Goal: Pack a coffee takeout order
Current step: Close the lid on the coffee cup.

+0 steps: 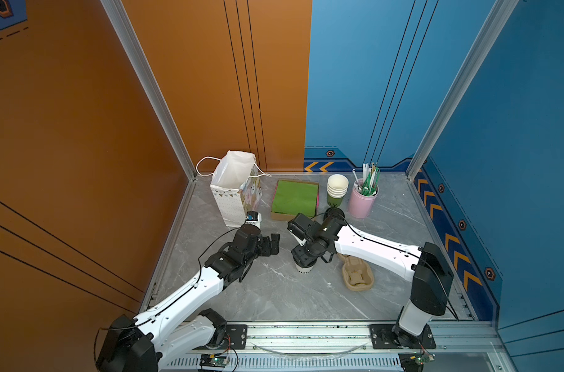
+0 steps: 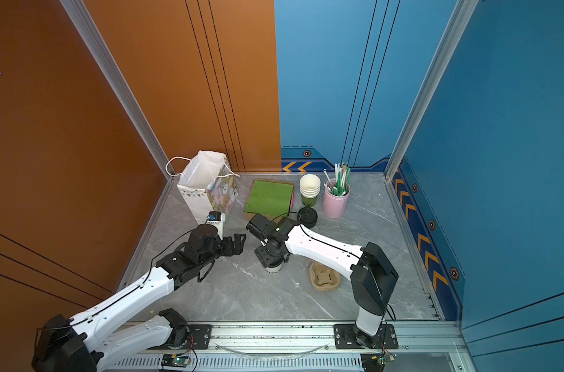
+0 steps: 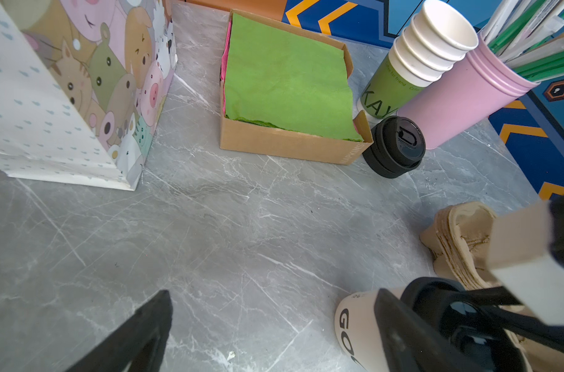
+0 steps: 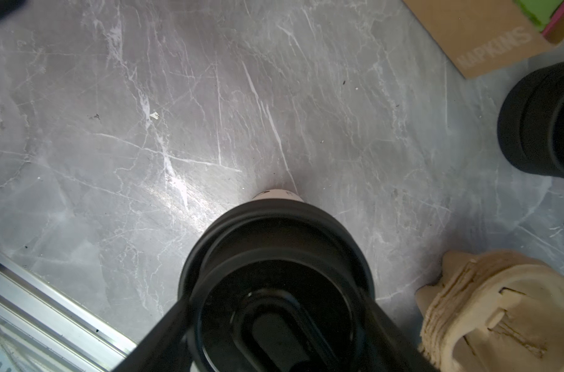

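Observation:
A small white paper cup [image 1: 304, 268] with dark lettering stands upright mid-table, also seen in a top view [image 2: 274, 268]. My right gripper [image 1: 303, 257] comes down on it from above, shut on a round black lid [image 4: 274, 257] at the cup's mouth; only a sliver of the cup [image 4: 279, 194] shows beneath. I cannot tell if the lid is seated. My left gripper [image 1: 272, 244] hovers open just left of the cup, holding nothing, and one finger partly covers the cup [image 3: 351, 325]. Green napkins [image 1: 295, 198] lie in a cardboard box at the back.
A patterned paper bag [image 1: 234, 190] stands open at the back left. Behind the cup are a stack of black lids [image 1: 335, 213], stacked paper cups [image 1: 337, 188] and a pink tin of straws [image 1: 362, 201]. Beige pulp carriers [image 1: 358, 273] lie under my right forearm.

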Controlling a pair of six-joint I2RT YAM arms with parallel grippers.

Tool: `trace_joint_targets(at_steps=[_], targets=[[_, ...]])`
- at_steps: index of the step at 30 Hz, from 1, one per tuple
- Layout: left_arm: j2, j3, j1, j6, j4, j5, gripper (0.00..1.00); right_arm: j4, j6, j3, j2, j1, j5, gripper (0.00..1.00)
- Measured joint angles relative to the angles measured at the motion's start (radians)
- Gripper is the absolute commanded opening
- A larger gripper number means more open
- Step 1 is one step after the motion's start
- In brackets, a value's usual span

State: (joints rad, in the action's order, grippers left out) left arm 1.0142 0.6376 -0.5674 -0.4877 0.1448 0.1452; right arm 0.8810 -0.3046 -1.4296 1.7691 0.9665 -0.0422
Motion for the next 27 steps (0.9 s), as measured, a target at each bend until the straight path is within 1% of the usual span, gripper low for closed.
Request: trace_joint_targets(at_steps=[12, 19, 27], targets=[[-0.035, -0.016, 0.011, 0.000, 0.000, 0.000, 0.98, -0.015, -0.011, -0.014, 0.018, 0.031, -0.007, 0.72], [-0.051, -0.016, 0.018, 0.000, 0.000, 0.000, 0.98, 0.032, -0.011, -0.085, 0.061, 0.034, 0.013, 0.73], [-0.053, -0.016, 0.020, 0.000, 0.000, 0.000, 0.98, 0.113, -0.010, -0.173, 0.113, 0.036, 0.027, 0.76]])
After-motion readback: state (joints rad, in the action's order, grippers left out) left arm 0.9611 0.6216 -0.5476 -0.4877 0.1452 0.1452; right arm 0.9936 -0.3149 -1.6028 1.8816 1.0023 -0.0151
